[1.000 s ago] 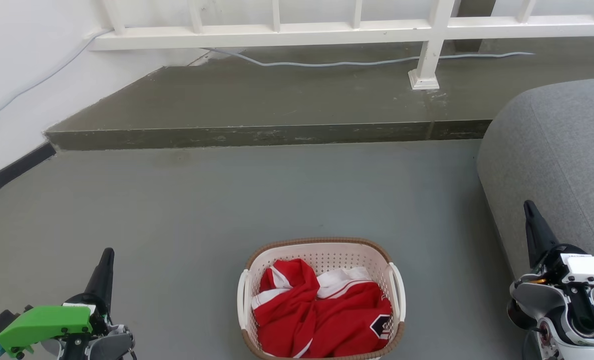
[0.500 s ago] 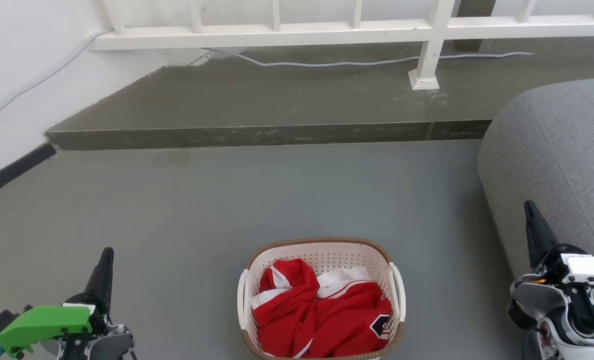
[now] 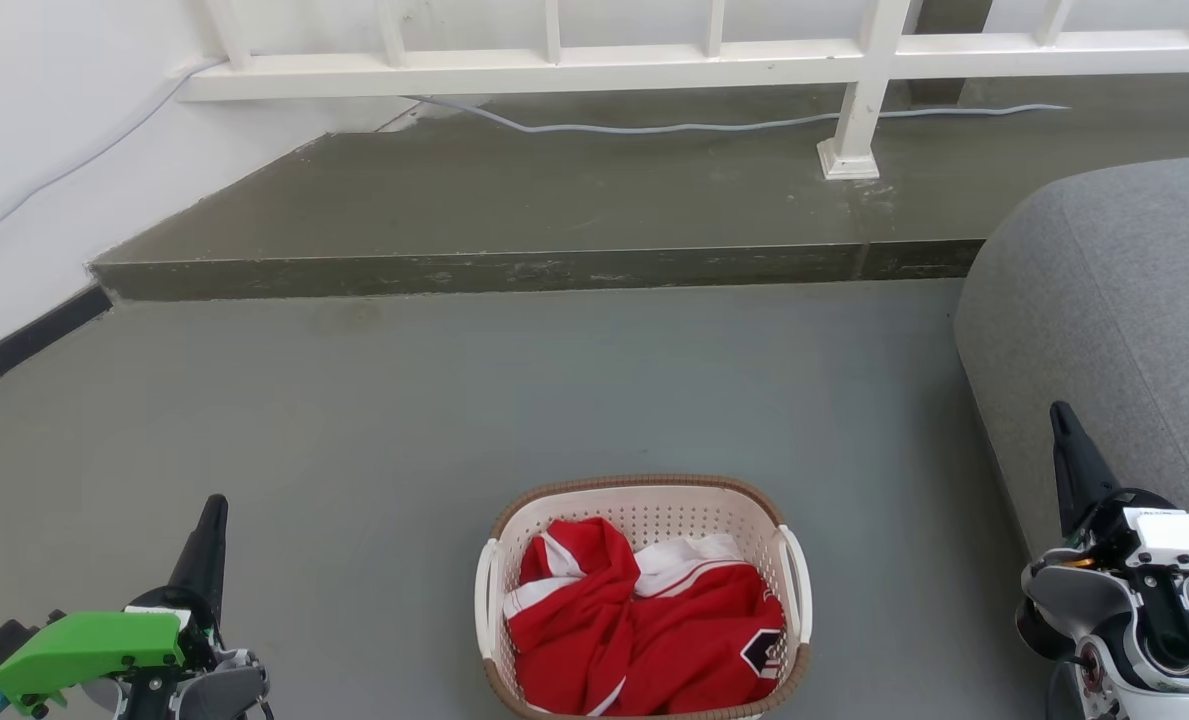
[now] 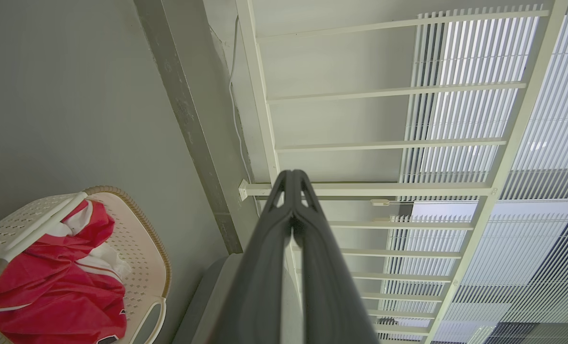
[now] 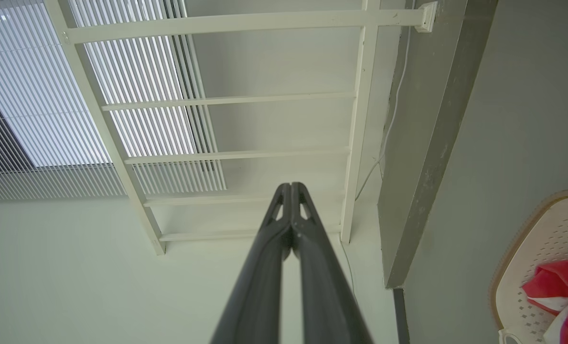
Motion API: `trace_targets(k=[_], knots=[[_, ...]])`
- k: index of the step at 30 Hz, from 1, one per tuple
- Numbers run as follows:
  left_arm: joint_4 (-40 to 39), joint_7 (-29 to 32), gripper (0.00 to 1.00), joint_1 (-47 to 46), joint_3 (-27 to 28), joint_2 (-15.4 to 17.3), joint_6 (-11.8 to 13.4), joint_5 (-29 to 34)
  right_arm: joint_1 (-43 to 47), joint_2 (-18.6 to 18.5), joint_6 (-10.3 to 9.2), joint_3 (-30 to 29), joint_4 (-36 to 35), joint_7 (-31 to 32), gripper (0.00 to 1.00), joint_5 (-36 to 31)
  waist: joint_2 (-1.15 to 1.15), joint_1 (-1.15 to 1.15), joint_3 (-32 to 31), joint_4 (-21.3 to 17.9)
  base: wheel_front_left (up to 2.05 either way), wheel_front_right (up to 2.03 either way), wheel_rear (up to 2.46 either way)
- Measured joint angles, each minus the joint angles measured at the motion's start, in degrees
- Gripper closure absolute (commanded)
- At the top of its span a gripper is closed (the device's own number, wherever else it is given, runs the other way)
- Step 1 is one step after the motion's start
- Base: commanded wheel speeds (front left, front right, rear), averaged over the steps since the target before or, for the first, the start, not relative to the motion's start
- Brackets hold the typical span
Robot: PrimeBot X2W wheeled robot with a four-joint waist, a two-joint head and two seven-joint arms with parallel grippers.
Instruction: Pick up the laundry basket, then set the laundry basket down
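Note:
The laundry basket [image 3: 644,497] stands on the grey floor at the bottom middle of the head view, cream-white and perforated with a brown rim, holding a red and white garment [image 3: 644,630]. It also appears at the lower left of the left wrist view as the laundry basket [image 4: 140,258] and at the lower right edge of the right wrist view as the laundry basket [image 5: 551,234]. My left gripper [image 3: 214,508] is shut and empty, well to the basket's left. My right gripper [image 3: 1057,413] is shut and empty, far to its right. Both fingertip pairs touch in the wrist views: left gripper [image 4: 292,174], right gripper [image 5: 291,186].
A grey rounded sofa [image 3: 1114,320] rises on the right, close behind my right gripper. A raised concrete step [image 3: 534,268] crosses the floor beyond the basket, with a white railing [image 3: 654,60] and a loose cable [image 3: 654,127] on it. A white wall [image 3: 24,150] borders the left.

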Motion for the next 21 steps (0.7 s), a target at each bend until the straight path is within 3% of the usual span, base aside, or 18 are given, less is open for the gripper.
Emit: trace_targets(k=[21], knots=[[0.02, 0.08, 1.0, -0.01, 0.16, -0.11, 0.0, 0.0, -0.01, 0.05, 0.0, -0.15, 0.08, 0.32, 1.0, -0.01, 0.0, 0.0, 0.0, 0.0, 0.0, 0.0, 0.0]])
